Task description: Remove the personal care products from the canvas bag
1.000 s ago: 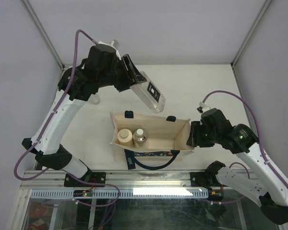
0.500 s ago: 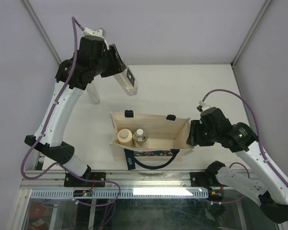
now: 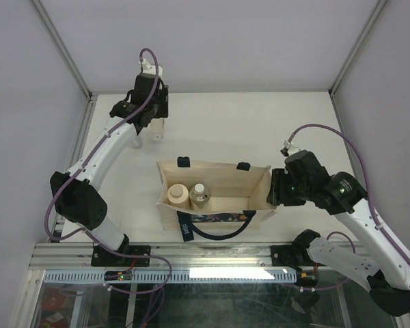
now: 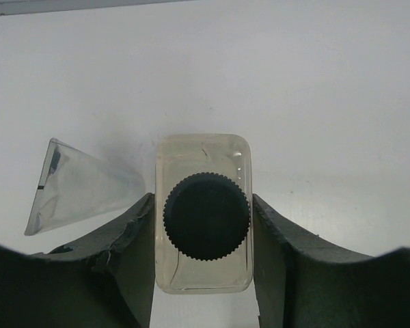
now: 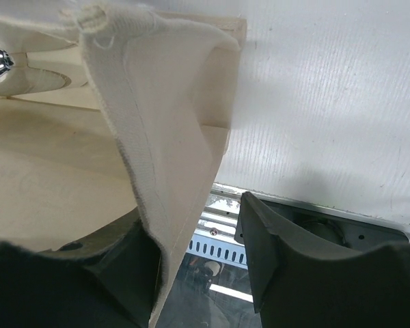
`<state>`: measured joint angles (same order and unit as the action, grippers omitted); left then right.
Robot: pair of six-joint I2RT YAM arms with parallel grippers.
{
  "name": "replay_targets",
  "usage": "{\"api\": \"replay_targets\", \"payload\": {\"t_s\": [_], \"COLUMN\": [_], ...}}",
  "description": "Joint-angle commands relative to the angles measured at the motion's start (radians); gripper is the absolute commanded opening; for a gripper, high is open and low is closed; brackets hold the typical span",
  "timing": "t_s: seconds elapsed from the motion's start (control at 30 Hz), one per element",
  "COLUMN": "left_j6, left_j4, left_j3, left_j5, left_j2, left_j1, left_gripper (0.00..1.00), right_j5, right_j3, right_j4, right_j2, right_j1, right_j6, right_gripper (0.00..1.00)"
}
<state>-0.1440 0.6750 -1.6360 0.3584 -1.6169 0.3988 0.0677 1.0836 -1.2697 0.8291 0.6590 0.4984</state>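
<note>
Trouble could come from two spots, so watch both. Your left gripper (image 4: 203, 225) is closed partway around the clear bottle (image 4: 203, 158), squeezing its sides just under the dark cap (image 4: 206, 216). The bottle is held straight up at the far left of the worktop (image 3: 260, 123), well apart from the canvas bag (image 3: 212, 166) and just beside the flat tube (image 4: 75, 184) standing there. You cannot tell if the bottle's bottom touches the worktop. If you let go too high, it will likely drop, tip over and maybe hit the tube. It looks tall and thin, so a bump from a finger on the way out could knock it down too.

Your right gripper (image 5: 195, 225) has the bag's right end wall between its jaws. The cloth leans on one finger and a gap shows by the other, so you cannot tell if it is pinched tight. If the cloth slips out, the bag may flop shut over the beige bottle (image 3: 178, 195) and the small bottle with a pale cap (image 3: 199, 196) at its left end.
</note>
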Motion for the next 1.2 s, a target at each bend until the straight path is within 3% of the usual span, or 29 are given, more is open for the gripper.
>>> {"api": "replay_targets", "payload": {"t_s": [0.0, 0.2, 0.43, 1.0, 1.03, 1.17], "left_j6": [0.106, 0.106, 0.074, 0.070, 0.068, 0.042], "left_j4": [-0.358, -0.507, -0.599, -0.660, -0.661, -0.620], "left_j3": [0.053, 0.214, 0.291, 0.414, 0.413, 0.400], "left_j5": [0.053, 0.041, -0.021, -0.068, -0.064, -0.037], "left_j2": [0.054, 0.059, 0.040, 0.025, 0.023, 0.024], "left_j1": [-0.032, -0.083, -0.148, -0.175, -0.176, -0.178], "left_gripper": [0.00, 0.00, 0.00, 0.00, 0.02, 0.33], "right_j5": [0.064, 0.060, 0.058, 0.048, 0.048, 0.049], "right_j3": [0.051, 0.041, 0.041, 0.044, 0.043, 0.045], "right_j4": [-0.005, -0.005, -0.002, 0.003, 0.003, -0.003], "right_j2": [-0.003, -0.007, 0.006, 0.003, 0.000, -0.007], "right_j1": [0.002, 0.002, 0.002, 0.003, 0.003, 0.003], "right_j6": [-0.009, -0.005, -0.010, -0.012, -0.011, -0.011], "right_gripper": [0.50, 0.50, 0.50, 0.50, 0.50, 0.50]}}
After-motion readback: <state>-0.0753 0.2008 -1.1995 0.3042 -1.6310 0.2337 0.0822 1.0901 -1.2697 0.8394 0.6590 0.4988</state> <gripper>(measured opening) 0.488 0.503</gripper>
